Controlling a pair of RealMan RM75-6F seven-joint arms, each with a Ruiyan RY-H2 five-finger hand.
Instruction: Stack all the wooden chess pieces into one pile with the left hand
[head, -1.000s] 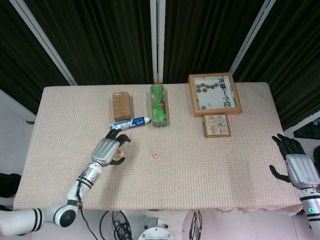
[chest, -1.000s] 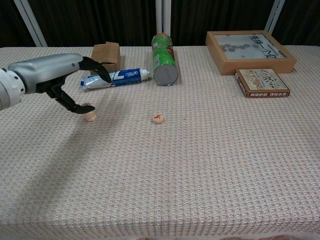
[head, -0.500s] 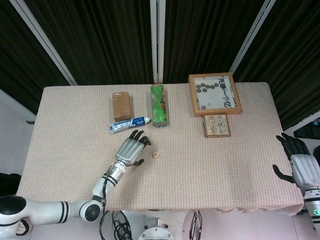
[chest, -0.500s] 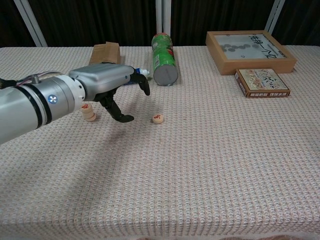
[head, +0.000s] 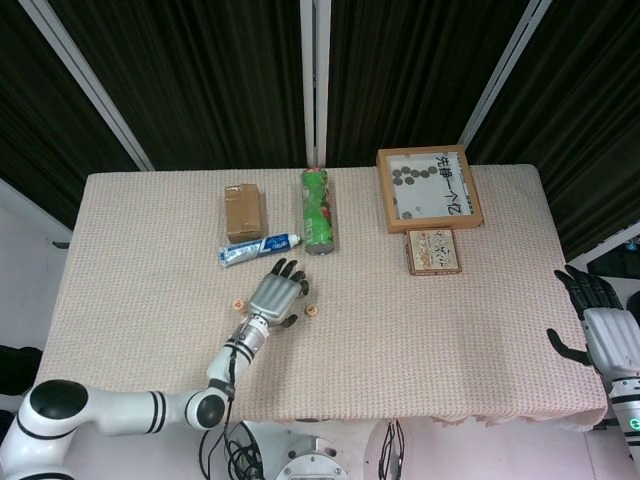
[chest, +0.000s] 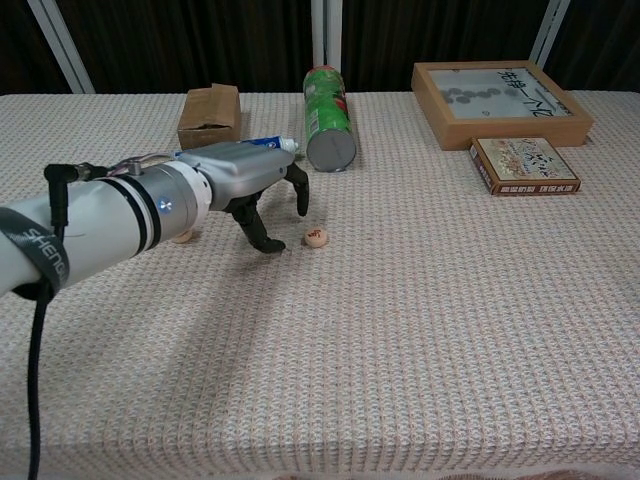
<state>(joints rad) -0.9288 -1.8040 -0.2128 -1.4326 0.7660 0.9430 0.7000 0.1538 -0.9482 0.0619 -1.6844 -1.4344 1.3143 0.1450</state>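
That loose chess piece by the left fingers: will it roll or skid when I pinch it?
The chess piece lies flat, so rolling seems unlikely. Small and wooden, it is probably light and may skid if the left hand nudges it sideways. The woven tablecloth should add some grip.

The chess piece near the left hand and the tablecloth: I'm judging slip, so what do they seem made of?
The chess piece looks like pale, smooth wood, a light tan disc with a red mark. The tablecloth appears to be woven fabric with a coarse, matte, nubby weave.
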